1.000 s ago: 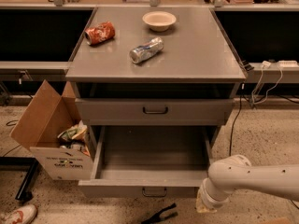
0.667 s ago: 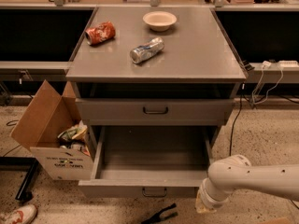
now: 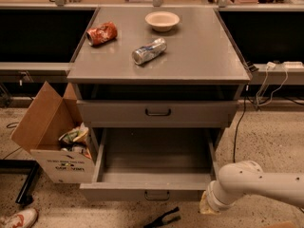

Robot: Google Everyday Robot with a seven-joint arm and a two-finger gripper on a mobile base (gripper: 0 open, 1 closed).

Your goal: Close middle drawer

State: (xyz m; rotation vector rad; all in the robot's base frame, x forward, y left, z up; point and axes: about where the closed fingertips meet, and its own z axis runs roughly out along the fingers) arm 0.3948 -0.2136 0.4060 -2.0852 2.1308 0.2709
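The middle drawer (image 3: pixel 142 192) is pulled far out of the grey cabinet (image 3: pixel 156 70). It is empty, and its front carries a small dark loop handle (image 3: pixel 156 195). The top drawer (image 3: pixel 157 112) above it is pushed in. The lowest drawer is hidden under the open one. My white arm (image 3: pixel 237 184) comes in from the right, next to the drawer's front right corner. My pale gripper (image 3: pixel 164 218) is low over the floor, just in front of and below the drawer's front, apart from it. It is shut and holds nothing.
On the cabinet top lie a red crushed can (image 3: pixel 101 33), a silver can (image 3: pixel 149 51) and a pale bowl (image 3: pixel 162 20). An open cardboard box (image 3: pixel 52 137) with rubbish stands on the floor to the left. Cables (image 3: pixel 240 122) hang at the right. A shoe (image 3: pixel 19 218) is at the bottom left.
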